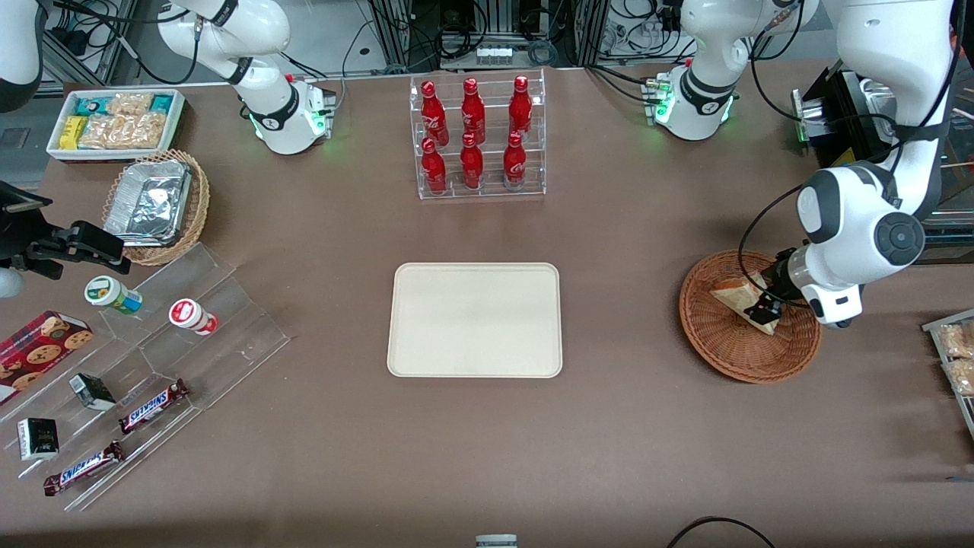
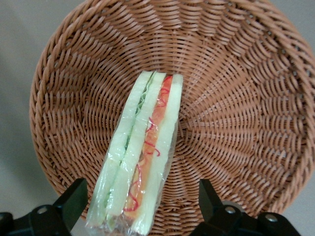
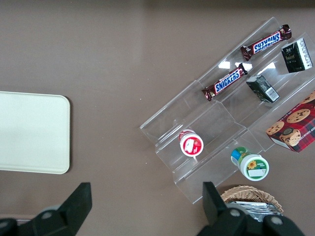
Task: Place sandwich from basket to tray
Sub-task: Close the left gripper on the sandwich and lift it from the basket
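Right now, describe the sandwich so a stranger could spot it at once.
Find the round brown basket at the working arm's end of the table. The sandwich lies in it, between the open gripper's fingers: a wrapped white-bread wedge with green and red filling, the basket's only item.

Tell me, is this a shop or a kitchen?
Neither, probably: it looks like a robot lab set up as a pretend snack shop. Cola bottles stand in a clear rack, Snickers bars lie on a display step, and the gripper hangs open over the sandwich in the basket.

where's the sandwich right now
In the front view the sandwich lies in the basket toward the working arm's end of the table, between the open gripper's fingers.
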Robot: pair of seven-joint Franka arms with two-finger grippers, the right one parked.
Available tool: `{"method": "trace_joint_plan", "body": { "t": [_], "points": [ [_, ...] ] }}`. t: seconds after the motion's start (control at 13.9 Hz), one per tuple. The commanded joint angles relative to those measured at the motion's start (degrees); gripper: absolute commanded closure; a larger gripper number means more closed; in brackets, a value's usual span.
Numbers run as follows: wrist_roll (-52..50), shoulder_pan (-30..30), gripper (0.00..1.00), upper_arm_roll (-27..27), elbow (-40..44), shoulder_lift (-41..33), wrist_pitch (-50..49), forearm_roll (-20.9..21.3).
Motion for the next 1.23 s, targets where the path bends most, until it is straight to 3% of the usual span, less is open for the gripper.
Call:
{"method": "trace_joint_plan", "body": {
  "t": [0.0,0.14,0.22,0.29,0.36,0.43,0.5,0.72,0.94,1.15],
  "points": [
    [-1.8,-0.2,0.0,0.2,-1.4,-0.1,1.5,2.1],
    [-1.8,-0.3,0.03,0.2,-1.5,0.8,2.2,2.1],
    [-1.9,-0.3,0.19,0.1,-1.5,0.9,2.2,2.1],
    [-2.9,-0.4,0.48,0.2,-1.4,0.9,2.2,2.1],
    [-3.3,-0.6,0.68,0.1,-1.2,0.9,2.2,2.1],
    [-3.3,-0.7,0.85,0.1,-1.0,0.8,2.0,2.1],
    [-3.3,-0.6,0.94,0.1,-1.0,0.4,1.6,2.1],
    [-2.8,-0.6,0.94,0.0,1.2,-1.7,-2.9,2.2],
    [-1.9,-1.1,0.94,-0.9,7.3,-4.9,-14.5,2.6],
    [-2.0,-6.3,0.94,-1.1,14.7,-6.7,-24.0,3.1]
  ]
}}
